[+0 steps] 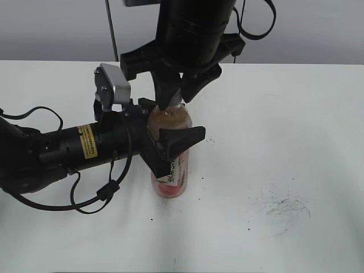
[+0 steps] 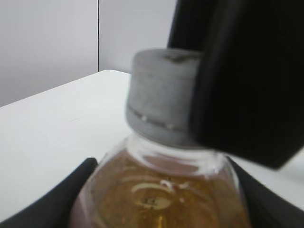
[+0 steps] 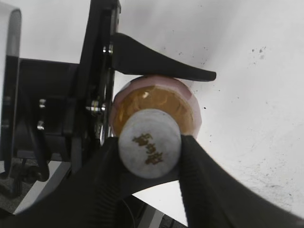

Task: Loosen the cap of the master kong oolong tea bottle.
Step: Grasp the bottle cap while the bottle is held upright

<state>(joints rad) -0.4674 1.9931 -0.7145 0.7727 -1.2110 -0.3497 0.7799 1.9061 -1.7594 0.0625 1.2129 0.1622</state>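
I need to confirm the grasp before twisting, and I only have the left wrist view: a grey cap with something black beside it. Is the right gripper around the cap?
Observer: Yes. In the right wrist view the right gripper has a black finger on each side of the small round grey ribbed cap.
Operator: Is the bottle steadied?
Observer: The exterior view shows the left gripper clasping the slim clear plastic tea bottle at its labelled middle.
Operator: Is the bottle upright?
Observer: Yes, standing on the white table.
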